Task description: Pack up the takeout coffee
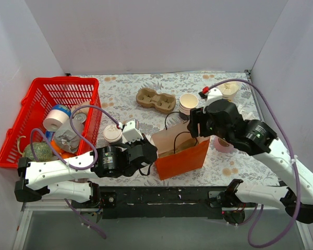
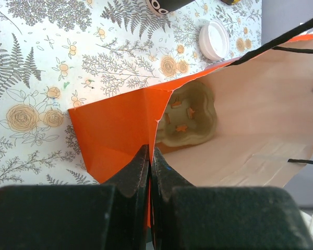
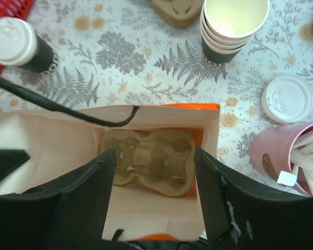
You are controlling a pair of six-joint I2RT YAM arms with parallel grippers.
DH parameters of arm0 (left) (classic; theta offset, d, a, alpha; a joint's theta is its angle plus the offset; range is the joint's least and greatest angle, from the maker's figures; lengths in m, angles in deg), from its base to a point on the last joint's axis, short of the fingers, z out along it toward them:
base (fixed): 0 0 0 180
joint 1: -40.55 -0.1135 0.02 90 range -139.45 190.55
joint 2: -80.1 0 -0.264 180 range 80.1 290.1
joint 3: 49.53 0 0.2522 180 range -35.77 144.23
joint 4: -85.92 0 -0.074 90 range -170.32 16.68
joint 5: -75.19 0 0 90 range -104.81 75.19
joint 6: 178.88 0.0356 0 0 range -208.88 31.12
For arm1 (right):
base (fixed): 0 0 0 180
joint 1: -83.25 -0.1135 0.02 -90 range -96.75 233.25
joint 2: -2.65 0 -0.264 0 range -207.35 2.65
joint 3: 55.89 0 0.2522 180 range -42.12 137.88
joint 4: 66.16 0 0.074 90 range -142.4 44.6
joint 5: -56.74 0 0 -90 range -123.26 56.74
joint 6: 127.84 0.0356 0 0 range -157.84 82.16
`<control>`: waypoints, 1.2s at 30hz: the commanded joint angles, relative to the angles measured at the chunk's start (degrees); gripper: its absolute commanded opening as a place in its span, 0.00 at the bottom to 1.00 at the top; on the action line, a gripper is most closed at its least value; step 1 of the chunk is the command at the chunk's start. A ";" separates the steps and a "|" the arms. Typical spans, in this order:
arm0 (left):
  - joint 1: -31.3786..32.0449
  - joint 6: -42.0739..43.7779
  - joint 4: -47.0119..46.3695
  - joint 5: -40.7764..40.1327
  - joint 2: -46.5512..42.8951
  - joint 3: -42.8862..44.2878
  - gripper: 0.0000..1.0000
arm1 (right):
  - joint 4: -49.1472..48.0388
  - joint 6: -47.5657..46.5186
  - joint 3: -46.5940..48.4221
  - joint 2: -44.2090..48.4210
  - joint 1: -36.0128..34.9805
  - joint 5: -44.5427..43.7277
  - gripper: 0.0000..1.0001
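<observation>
1. The takeout coffee [image 3: 18,41], a small paper cup with a round white plastic lid, stands upright on the fern-and-flower tablecloth [image 1: 125,86]. It is outside the bag, off to the bag's left, near the red plastic basket [image 1: 52,91].
2. The orange paper bag [image 1: 182,159], with black cord handles, stands open just beside it. A brown moulded-pulp cup carrier [image 3: 148,162] lies at the bottom of the bag.
3. The left gripper [image 2: 150,154] is clamped on the bag's rim at a folded corner, jaws together on the paper.
4. The right gripper [image 3: 155,156] hangs over the bag's mouth, fingers spread apart, gripping nothing.
5. Beyond the bag are a stack of lidless cream cups [image 3: 233,23], a loose white lid [image 3: 288,98], a pink cup of white sticks [image 3: 289,153] and a second pulp carrier [image 1: 155,100].
</observation>
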 commanded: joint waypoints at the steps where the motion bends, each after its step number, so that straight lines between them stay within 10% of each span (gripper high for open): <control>1: -0.05 -9.23 1.54 -2.00 -0.38 0.92 0.00 | -2.94 -0.53 1.86 4.47 0.00 0.51 0.72; 7: -0.05 -7.83 2.07 -2.01 -0.20 1.98 0.08 | 3.53 5.44 1.24 9.57 0.00 -6.24 0.85; 12: -0.05 5.07 -3.54 0.45 -3.88 0.84 0.81 | 14.54 14.76 3.96 6.42 0.00 -12.67 0.85; 14: -0.05 9.20 -4.43 2.30 -5.47 1.10 0.96 | 14.99 14.76 3.97 5.10 0.00 -12.58 0.86; 21: -0.05 22.05 -4.88 1.43 -10.31 5.40 0.98 | 14.64 15.73 3.35 0.00 0.18 -13.72 0.76; 26: -0.05 15.48 3.63 -4.46 -8.90 10.32 0.98 | 13.50 13.45 0.99 -1.59 0.70 -9.24 0.68; 33: -0.05 12.22 6.02 -4.81 -11.01 9.36 0.98 | 3.93 2.04 -3.42 -0.53 7.11 -2.75 0.02; 36: -0.05 11.25 6.73 -4.64 -12.33 9.01 0.98 | -2.40 -8.15 -3.68 -0.44 8.61 6.20 0.01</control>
